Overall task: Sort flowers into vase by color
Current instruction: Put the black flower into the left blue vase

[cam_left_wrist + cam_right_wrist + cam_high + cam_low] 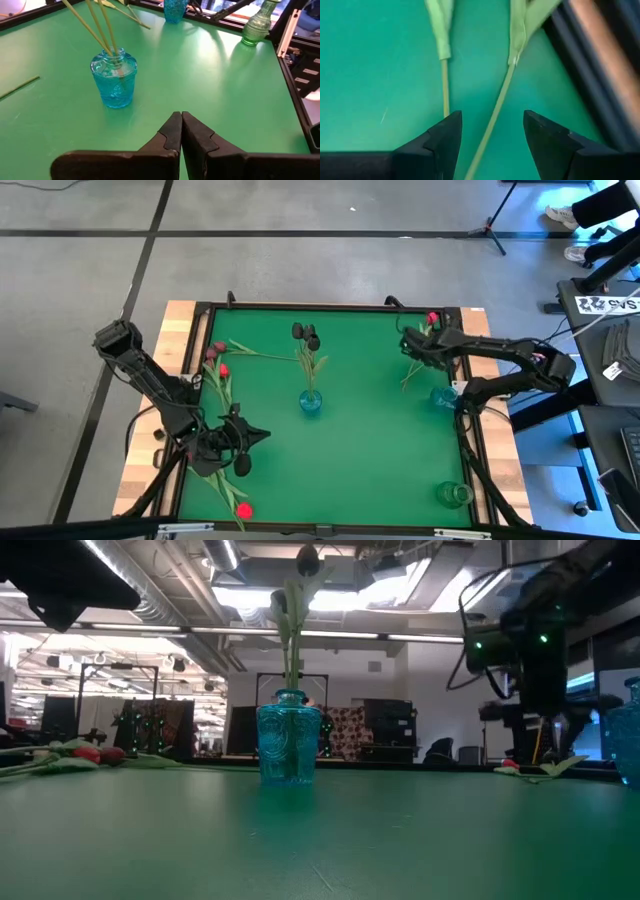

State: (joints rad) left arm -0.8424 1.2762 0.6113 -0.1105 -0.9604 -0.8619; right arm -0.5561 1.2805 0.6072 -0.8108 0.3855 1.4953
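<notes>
On the green table, the blue vase at the centre holds three black tulips. The right gripper hangs spread apart over a green stem of the red tulip by the far right edge. Left of the vase, the left gripper is closed and empty, with more red tulips lying nearby.

- You have a green table top in a black frame.
- A blue vase stands mid-table, a second blue vase and a green bottle vase at your right edge.
- Loose flowers lie at left.
</notes>
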